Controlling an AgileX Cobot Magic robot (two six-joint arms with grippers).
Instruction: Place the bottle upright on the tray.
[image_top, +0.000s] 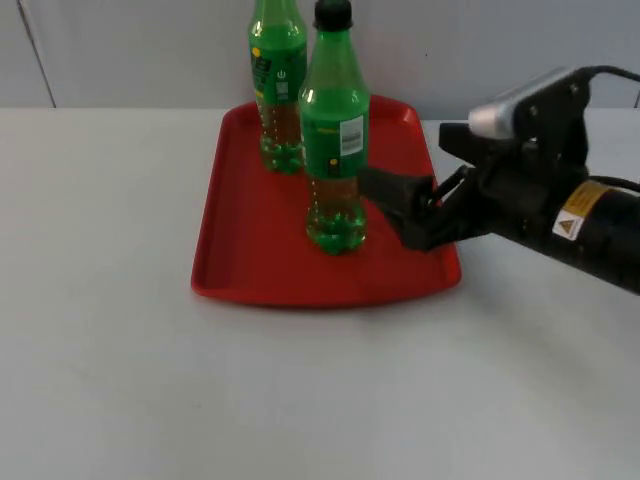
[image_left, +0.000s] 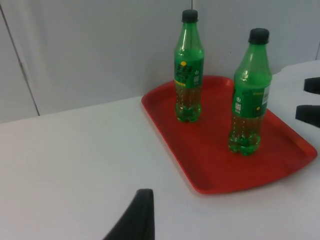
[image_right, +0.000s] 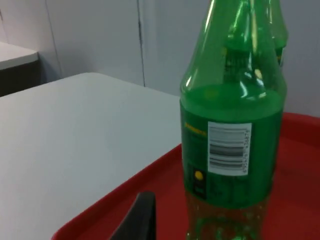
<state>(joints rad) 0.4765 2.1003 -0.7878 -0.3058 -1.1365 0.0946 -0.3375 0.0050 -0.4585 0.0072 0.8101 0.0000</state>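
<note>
Two green bottles with black caps stand upright on the red tray (image_top: 250, 230) (image_left: 210, 160). The nearer bottle (image_top: 335, 150) (image_left: 248, 100) (image_right: 230, 150) is near the tray's middle. The farther bottle (image_top: 277, 80) (image_left: 189, 75) stands at the back. My right gripper (image_top: 395, 208) (image_left: 306, 100) is open just right of the nearer bottle, low over the tray, with its fingers clear of the bottle. My left gripper (image_left: 135, 220) waits over the bare table left of the tray.
The tray's raised rim (image_right: 125, 205) lies just under my right gripper. White table top (image_top: 120, 380) spreads to the left and in front of the tray. The grey partition wall (image_top: 130, 50) stands behind it.
</note>
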